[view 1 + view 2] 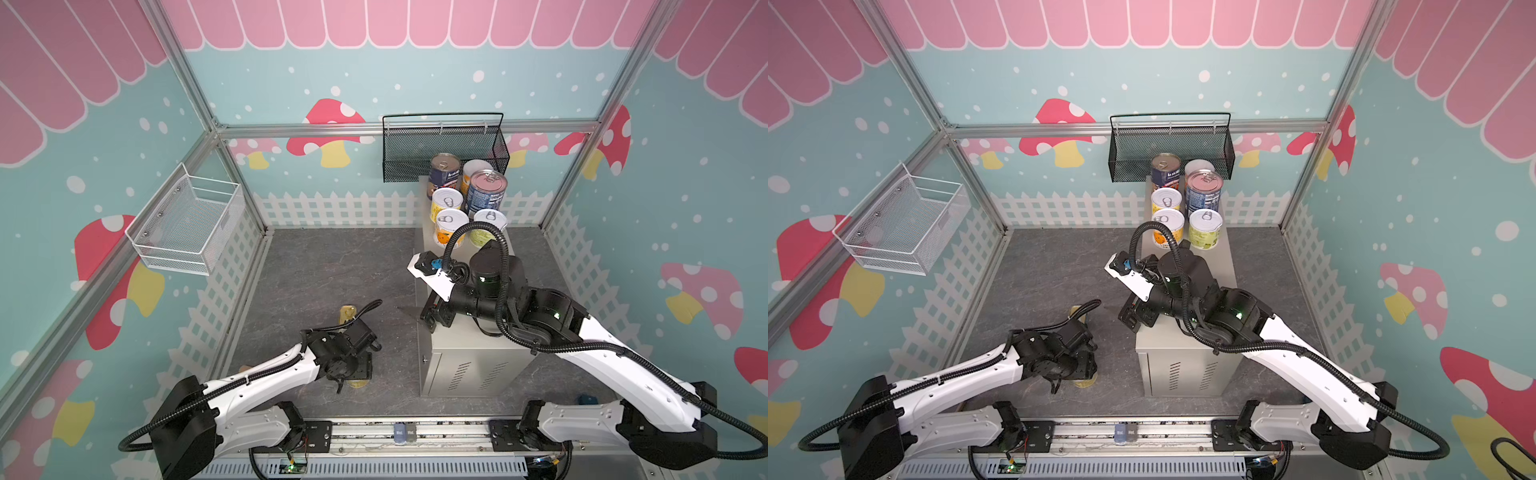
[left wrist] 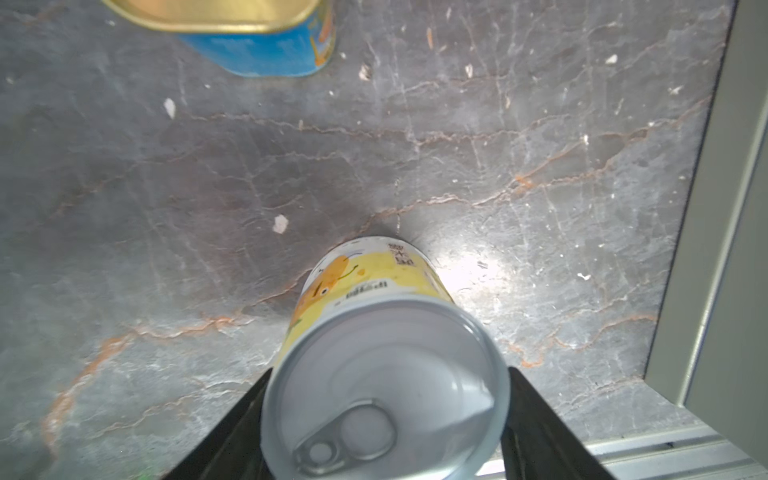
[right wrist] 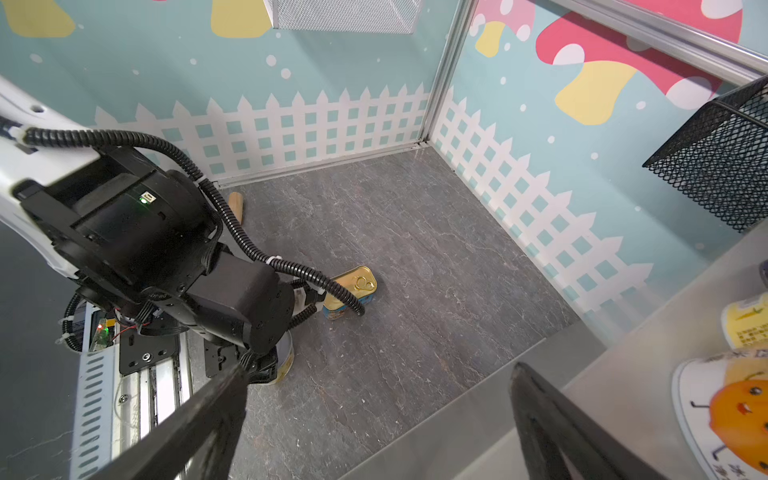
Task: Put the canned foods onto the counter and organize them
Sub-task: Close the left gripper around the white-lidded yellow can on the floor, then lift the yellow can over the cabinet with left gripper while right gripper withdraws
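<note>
My left gripper (image 2: 386,386) is shut on a yellow-labelled can (image 2: 374,365) that stands upright on the floor, one black finger at each side of its white pull-tab lid. From above the arm hides most of this can (image 1: 357,383). The flat gold tin (image 1: 347,312) (image 2: 232,20) lies on the floor just beyond it. On the far half of the counter (image 1: 465,336) stand two dark-blue cans (image 1: 445,170) (image 1: 486,191) and several yellow cans (image 1: 446,203). My right gripper (image 3: 378,370) hangs open and empty over the counter's left edge.
A black mesh basket (image 1: 444,149) hangs on the back wall above the cans. A white wire basket (image 1: 187,220) hangs on the left wall. A wooden mallet handle (image 3: 237,203) lies near the left arm. The counter's side (image 2: 727,249) stands close to the held can.
</note>
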{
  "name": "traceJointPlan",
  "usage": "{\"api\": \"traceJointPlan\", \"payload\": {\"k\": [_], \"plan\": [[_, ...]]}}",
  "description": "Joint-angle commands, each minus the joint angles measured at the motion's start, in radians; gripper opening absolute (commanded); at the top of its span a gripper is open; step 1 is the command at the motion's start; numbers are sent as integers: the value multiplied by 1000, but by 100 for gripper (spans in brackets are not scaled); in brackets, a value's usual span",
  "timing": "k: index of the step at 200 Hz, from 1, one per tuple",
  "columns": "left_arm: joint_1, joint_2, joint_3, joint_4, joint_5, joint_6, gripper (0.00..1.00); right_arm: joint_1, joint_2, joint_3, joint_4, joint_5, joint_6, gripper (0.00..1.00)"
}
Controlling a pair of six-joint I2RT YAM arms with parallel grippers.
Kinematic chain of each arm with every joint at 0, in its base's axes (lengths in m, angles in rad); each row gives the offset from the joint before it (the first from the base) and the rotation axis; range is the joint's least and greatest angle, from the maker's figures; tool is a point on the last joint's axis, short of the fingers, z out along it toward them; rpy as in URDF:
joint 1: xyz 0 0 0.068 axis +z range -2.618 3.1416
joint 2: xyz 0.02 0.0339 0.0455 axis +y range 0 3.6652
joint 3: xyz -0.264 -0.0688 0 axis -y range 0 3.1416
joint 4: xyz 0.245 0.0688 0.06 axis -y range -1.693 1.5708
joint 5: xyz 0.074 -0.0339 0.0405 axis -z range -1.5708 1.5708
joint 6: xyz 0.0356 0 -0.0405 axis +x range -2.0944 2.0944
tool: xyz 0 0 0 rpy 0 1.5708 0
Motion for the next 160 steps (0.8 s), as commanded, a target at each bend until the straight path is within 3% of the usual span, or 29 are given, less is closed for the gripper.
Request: {"api": "traceJointPlan", "payload": {"k": [1, 79, 160], "plan": [[31, -27, 81, -25, -33, 42, 58, 11, -24, -16, 26, 12, -22, 100], [124, -21, 298, -123, -1, 227, 57, 11, -53, -17, 17, 38, -20, 99], [180, 57, 675, -338, 101, 464, 57, 10, -176, -24, -59, 156, 27, 99]]}}
